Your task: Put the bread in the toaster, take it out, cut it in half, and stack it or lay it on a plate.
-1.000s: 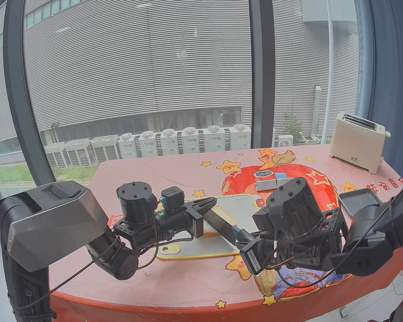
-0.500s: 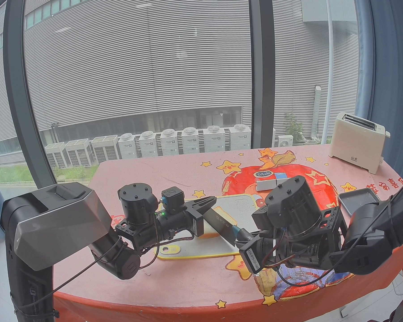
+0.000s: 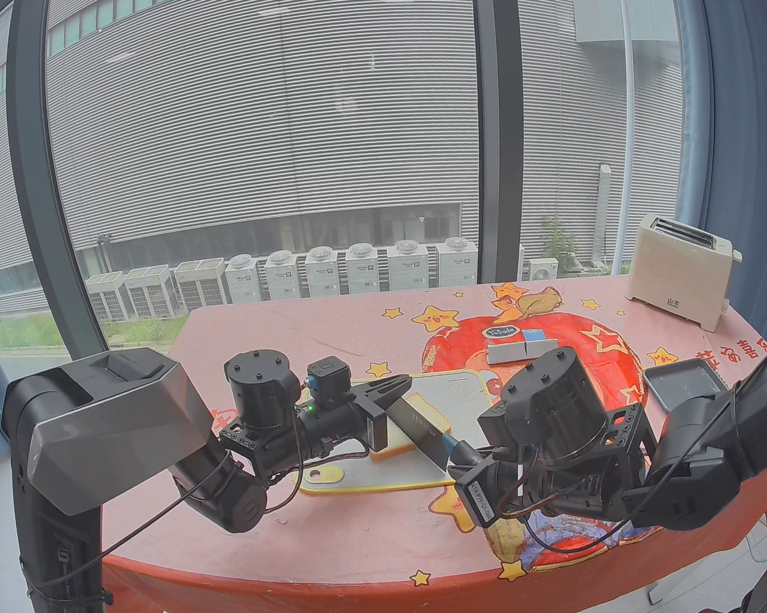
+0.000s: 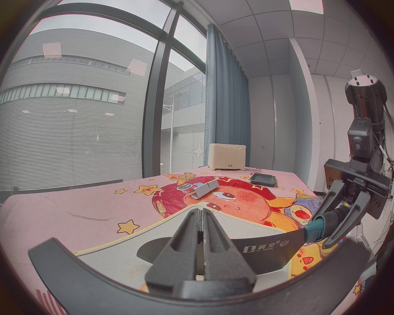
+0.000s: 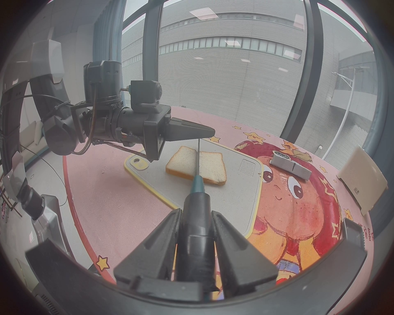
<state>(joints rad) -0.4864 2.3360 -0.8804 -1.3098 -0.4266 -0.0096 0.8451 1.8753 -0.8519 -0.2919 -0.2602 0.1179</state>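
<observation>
Pinching the knife (image 5: 197, 189) by its handle between the fingers of the right gripper (image 5: 196, 213), with the blade set edge-down across the middle of the bread slice (image 5: 182, 160) on the cutting board (image 5: 234, 192), close to the front edge of the desk (image 3: 327, 536). Hovering with the left gripper (image 3: 400, 386) just over the blade's far end, fingers (image 4: 186, 233) pressed together on nothing; cannot tell about contact with the blade. Probably in the cutting step. Likely to drag or tear the soft slice instead of parting it, for want of a firm hold-down. Likely also to nick the left fingers, so near the blade. Could shove the board toward the front rim under a hard pull. Plenty of bare desk behind and to the right, with small grey block (image 3: 522, 349), dark square tray (image 3: 684, 381) and toaster (image 3: 682, 269) well apart; tight only between the two grippers.
</observation>
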